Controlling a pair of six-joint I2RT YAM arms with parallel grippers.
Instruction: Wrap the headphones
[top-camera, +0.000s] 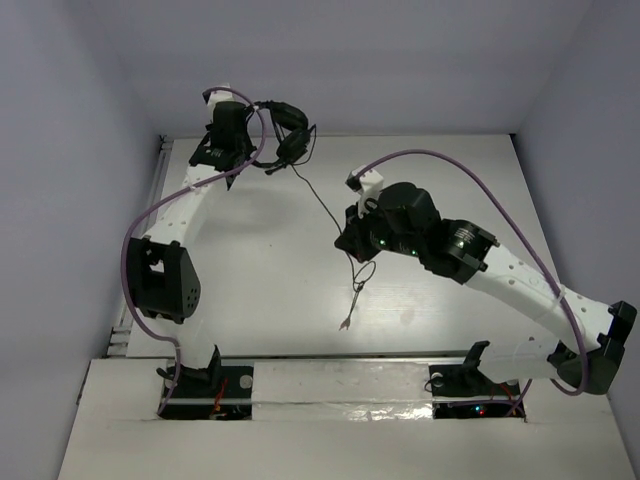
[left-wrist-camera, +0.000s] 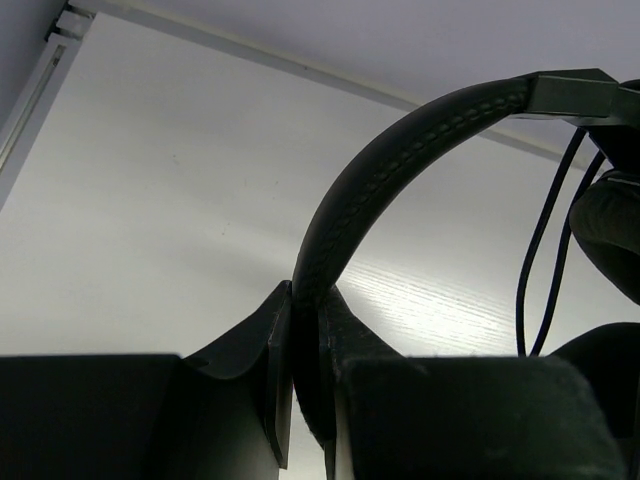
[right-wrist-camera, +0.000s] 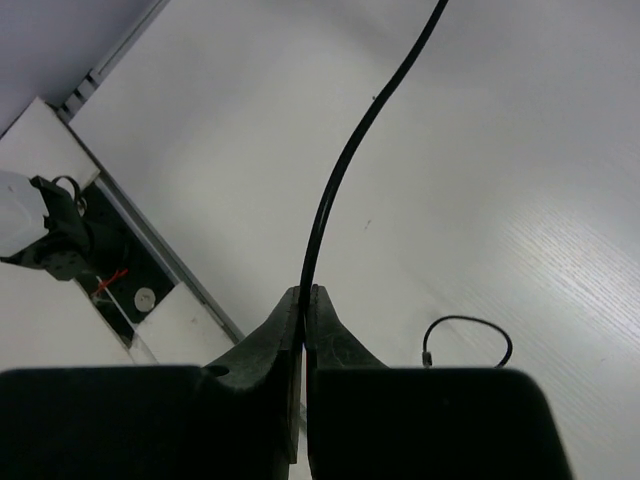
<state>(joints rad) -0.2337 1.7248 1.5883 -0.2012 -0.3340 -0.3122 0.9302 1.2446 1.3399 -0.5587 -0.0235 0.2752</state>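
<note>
The black headphones (top-camera: 283, 130) hang in the air at the back left of the table, held by their stitched headband (left-wrist-camera: 400, 160). My left gripper (left-wrist-camera: 307, 345) is shut on that headband, and an earcup (left-wrist-camera: 610, 230) shows at the right edge. The thin black cable (top-camera: 325, 205) runs from the earcups down to my right gripper (right-wrist-camera: 305, 300), which is shut on it near the table's middle. Below that grip the cable's loose end (top-camera: 352, 300) trails toward the front, with a small loop (right-wrist-camera: 470, 335) hanging in the air.
Thick purple robot cables (top-camera: 470, 175) arc over both arms. The white table (top-camera: 270, 270) has a metal rail along its left edge (top-camera: 160, 160) and grey walls behind. The arm bases (top-camera: 210, 385) sit at the front edge.
</note>
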